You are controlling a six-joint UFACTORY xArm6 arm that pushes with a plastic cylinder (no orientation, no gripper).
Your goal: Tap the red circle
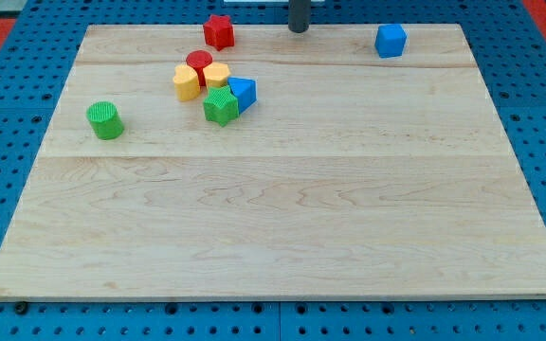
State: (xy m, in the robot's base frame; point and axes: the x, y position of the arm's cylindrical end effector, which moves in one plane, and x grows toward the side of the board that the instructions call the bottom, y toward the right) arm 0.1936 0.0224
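A pale wooden table (pixel 282 218) lies on a blue perforated base, with red flooring showing at the view's top corners.

At the view's left, a green cylinder (pixel 105 120) stands alone, well apart from the other blocks.

Next comes a cluster in the upper left-centre. A yellow block (pixel 187 83) sits at its left. The red circle (pixel 199 64), the task's block, stands at the top of this cluster, touching the yellow block and a second yellow block (pixel 217 76) just to its right. Below these, a green star-like block (pixel 222 106) touches a blue block (pixel 243 92) on its right.

Above the cluster, near the table's top edge, a red star-shaped block (pixel 219 31) stands apart.

My tip (pixel 299 28) rests at the top edge, right of the red star and well apart from the red circle. I carry no jaws, only a rod, so nothing is grasped.

At the view's upper right, a blue cube (pixel 391 40) stands alone.
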